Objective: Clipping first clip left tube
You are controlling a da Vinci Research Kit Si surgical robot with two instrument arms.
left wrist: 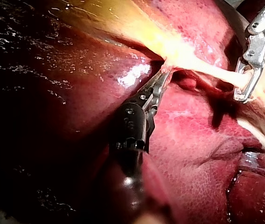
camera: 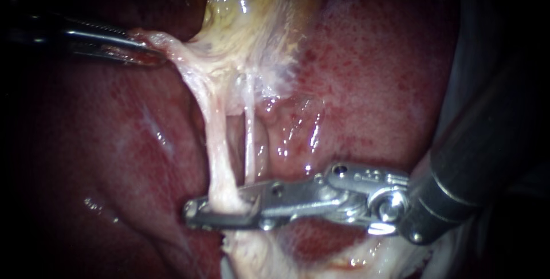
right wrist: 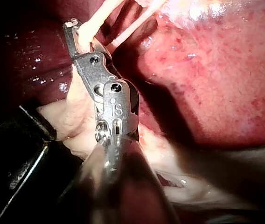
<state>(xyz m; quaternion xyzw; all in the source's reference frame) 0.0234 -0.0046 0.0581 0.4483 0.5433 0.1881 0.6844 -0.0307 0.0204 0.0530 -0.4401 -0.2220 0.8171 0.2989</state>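
Endoscope view: my right instrument (camera: 220,205), jaws agape, straddles the left tube (camera: 215,141) low down; left instrument (camera: 146,50) clamps pale tissue (camera: 167,43). Tube likely soft, slippery, easily torn.

Two pale tubes (camera: 219,153) over liver (camera: 372,84)

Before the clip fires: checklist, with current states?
1. Left tube between the right instrument jaws: ok.
2. Jaw tips reach past the left tube: ok.
3. Right tube outside those jaws: cannot tell, it runs behind the upper jaw.
4. Left instrument jaws shut on tissue, tubes taut: ok.
5. Clip seated in the jaws: cannot tell.
6. Jaw tips off the liver: cannot tell.
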